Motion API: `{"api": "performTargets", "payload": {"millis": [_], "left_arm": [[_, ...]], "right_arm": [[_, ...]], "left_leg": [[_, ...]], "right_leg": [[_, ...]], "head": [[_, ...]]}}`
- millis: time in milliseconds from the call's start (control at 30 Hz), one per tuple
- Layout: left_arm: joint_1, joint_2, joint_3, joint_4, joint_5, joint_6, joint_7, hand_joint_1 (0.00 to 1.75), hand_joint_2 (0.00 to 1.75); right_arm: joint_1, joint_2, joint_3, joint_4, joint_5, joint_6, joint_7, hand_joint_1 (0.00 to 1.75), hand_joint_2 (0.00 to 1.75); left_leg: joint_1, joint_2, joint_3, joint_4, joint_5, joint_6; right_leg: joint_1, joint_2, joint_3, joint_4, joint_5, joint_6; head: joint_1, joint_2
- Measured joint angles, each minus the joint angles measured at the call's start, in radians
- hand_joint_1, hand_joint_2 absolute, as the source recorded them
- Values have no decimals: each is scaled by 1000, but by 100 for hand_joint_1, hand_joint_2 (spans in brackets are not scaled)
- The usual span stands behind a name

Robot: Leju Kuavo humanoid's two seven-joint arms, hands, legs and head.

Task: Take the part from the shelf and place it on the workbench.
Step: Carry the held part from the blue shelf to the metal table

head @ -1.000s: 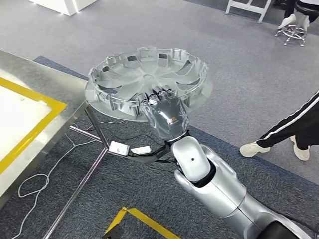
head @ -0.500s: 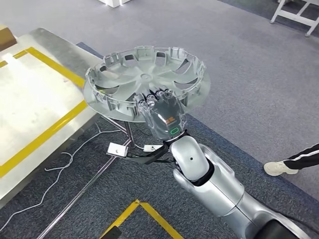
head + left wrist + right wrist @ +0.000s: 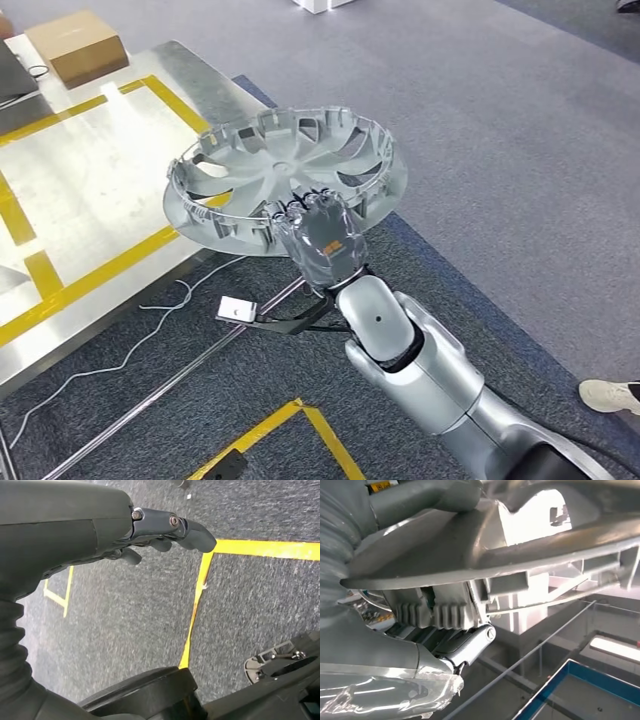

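The right robot hand (image 3: 326, 240) is clamped on the near rim of a silver plastic wheel cover (image 3: 283, 170), holding it roughly level, hollow side up, out in front of the robot. In the head view the cover's left edge overlaps the near right edge of the steel table (image 3: 98, 190) marked with yellow tape, while most of the disc hangs over the dark carpet (image 3: 317, 390) beyond that edge. The right wrist view shows the fingers (image 3: 465, 645) curled over the cover's ribbed rim with the thumb pressed beneath it.

The main risk is the grip itself: a broad, light disc held at one spot on its edge can sag or swivel around the fingers, and a jolt in the carry could let it slip out onto the floor. Lowering too soon could catch the far rim on the table edge and lever the cover out of the grasp. Releasing it only partly over the table would likely let it tip off. A cardboard box (image 3: 79, 45) sits at the table's far corner, well apart from the cover. Loose white cable (image 3: 132, 350) lies on the carpet beside the table's frame.

The left robot hand (image 3: 166, 530) hangs over the carpet, fingers loosely curled and empty.
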Motion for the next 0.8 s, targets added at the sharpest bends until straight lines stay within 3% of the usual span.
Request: {"api": "performTargets", "payload": {"millis": [67, 133, 200, 233, 300, 333, 400, 433, 500, 567, 633, 700, 733, 767, 800], "left_arm": [[-1, 1, 2, 0, 0, 1, 1, 0, 175], [-4, 1, 4, 0, 0, 2, 2, 0, 175], [-8, 1, 6, 0, 0, 3, 2, 0, 175], [-9, 1, 8, 0, 0, 3, 2, 0, 175], [-6, 2, 14, 0, 0, 3, 5, 0, 175], [-4, 2, 16, 0, 0, 2, 7, 0, 175], [0, 1, 19, 0, 0, 2, 11, 0, 175], [2, 1, 20, 0, 0, 2, 12, 0, 175], [7, 0, 22, 0, 0, 2, 12, 0, 175], [8, 0, 24, 0, 0, 2, 12, 0, 175], [7, -1, 24, 0, 0, 2, 12, 0, 175], [7, 0, 24, 0, 0, 2, 11, 0, 175], [6, 0, 24, 0, 0, 2, 11, 0, 175], [6, 0, 24, 0, 0, 1, 10, 0, 175], [5, -1, 24, 0, 0, 1, 10, 0, 175]], "right_arm": [[2, 9, -1, 8, 0, -2, -4, 175, 175], [4, 12, -3, 14, 0, -6, -7, 175, 175], [6, 12, -4, 20, 1, -8, -8, 175, 175], [7, 13, -5, 23, 1, -8, -9, 175, 175], [9, 15, -5, 28, 1, -8, -13, 175, 175], [10, 17, -6, 29, 0, -8, -15, 175, 175], [11, 20, -9, 31, 0, -10, -20, 175, 175], [11, 21, -10, 32, 0, -11, -22, 175, 175], [12, 23, -12, 33, 0, -12, -23, 175, 175], [12, 26, -12, 36, 0, -17, -25, 175, 175], [13, 27, -12, 42, 0, -26, -26, 175, 175], [15, 27, -13, 49, 0, -32, -26, 175, 175], [17, 27, -14, 53, 0, -34, -26, 175, 175], [18, 27, -14, 57, 0, -34, -26, 175, 175], [19, 27, -14, 60, 0, -34, -26, 175, 175]], "left_leg": [[-4, 45, -17, 33, -25, -11], [-8, 103, -67, 143, -86, -17], [-8, 120, -110, 248, -125, -22], [-8, 123, -109, 257, -119, -22], [-7, 137, -56, 171, -66, -22], [-10, 159, -19, 106, -43, -22], [-17, 191, 26, 15, -22, -13], [-20, 194, 28, 2, -26, -7], [-19, 170, 23, 0, -24, 9], [-14, 146, 22, 0, -20, 21], [-11, 124, 22, -1, -18, 30], [-12, 100, 21, -1, -18, 33], [-12, 86, 21, -1, -17, 33], [-12, 71, 22, 0, -17, 33], [-11, 56, 22, 0, -16, 32]], "right_leg": [[-1, -26, 5, -8, 4, -13], [0, -55, 7, -12, 4, -22], [1, -87, 7, -11, 3, -24], [1, -102, 7, -11, 3, -24], [1, -128, 7, -10, 1, -22], [3, -138, 7, -9, 0, -18], [11, -158, 4, -3, -4, -10], [15, -168, 3, -1, -5, -5], [16, -188, 5, -1, -9, 2], [11, -157, -8, 32, -36, 13], [7, -99, -56, 142, -96, 19], [7, -79, -113, 262, -139, 20], [7, -77, -125, 281, -136, 19], [7, -75, -118, 263, -115, 17], [6, -67, -95, 211, -80, 15]], "head": [[-6, 0], [-12, 0], [-13, 0], [-13, 0], [-13, 0], [-13, 0], [-14, 0], [-13, 0], [-11, 0], [-10, 0], [-6, 0], [-4, 0], [-4, 0], [-4, 0], [-4, 0]]}}
